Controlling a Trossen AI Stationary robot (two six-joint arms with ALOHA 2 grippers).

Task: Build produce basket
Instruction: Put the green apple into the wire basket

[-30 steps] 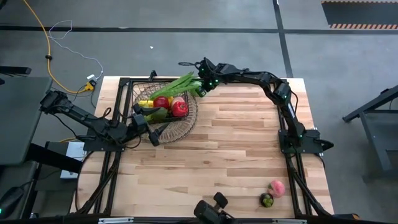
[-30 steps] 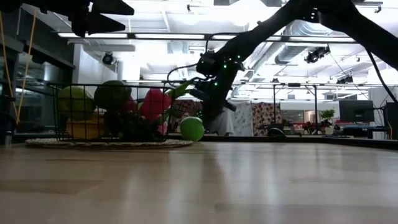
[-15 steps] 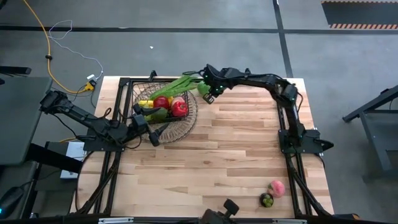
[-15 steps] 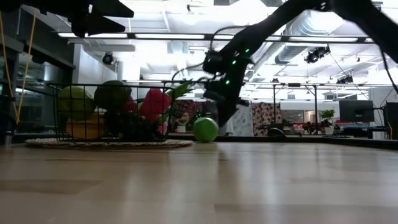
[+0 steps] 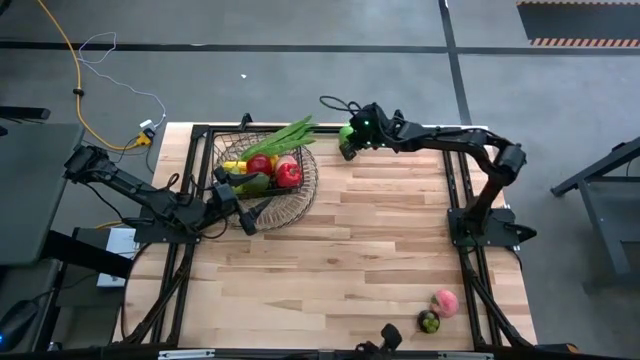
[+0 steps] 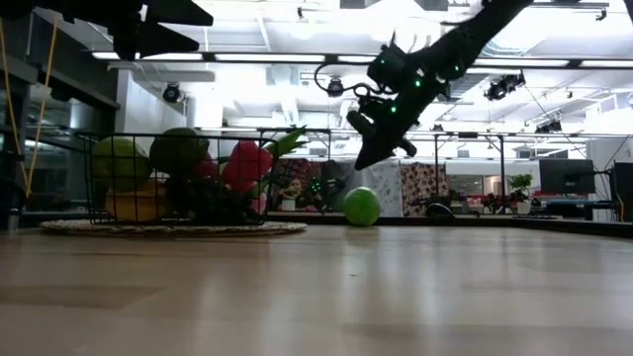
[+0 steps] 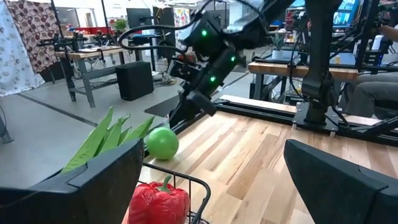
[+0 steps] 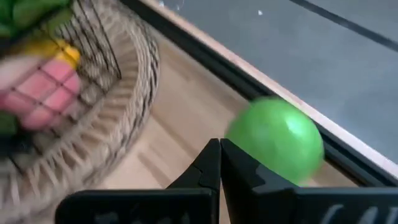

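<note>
The dark wire basket (image 5: 305, 190) stands on a woven mat at the table's far left. It holds red, yellow and green produce, a red pepper (image 7: 158, 205) and a leafy green stalk (image 5: 290, 133). A green ball (image 6: 362, 206) (image 7: 161, 142) (image 8: 277, 140) rests on the wood by the far edge, right of the basket. My right gripper (image 6: 362, 161) (image 5: 346, 152) hangs shut just above the ball, slanting down. My left gripper (image 5: 245, 197) (image 6: 188, 25) hovers open and level over the basket's near left rim.
A pink fruit (image 5: 445, 302) and a dark purple piece (image 5: 429, 321) lie near the table's near right corner. A black rail (image 8: 205, 59) runs along the far edge just behind the ball. Bare wood (image 5: 380, 240) fills the table's middle.
My right gripper has swung away from the basket toward the table's right edge and risen a little, still shut and pointing less steeply down. The green ball has rolled along the far edge from beside the basket toward the right.
</note>
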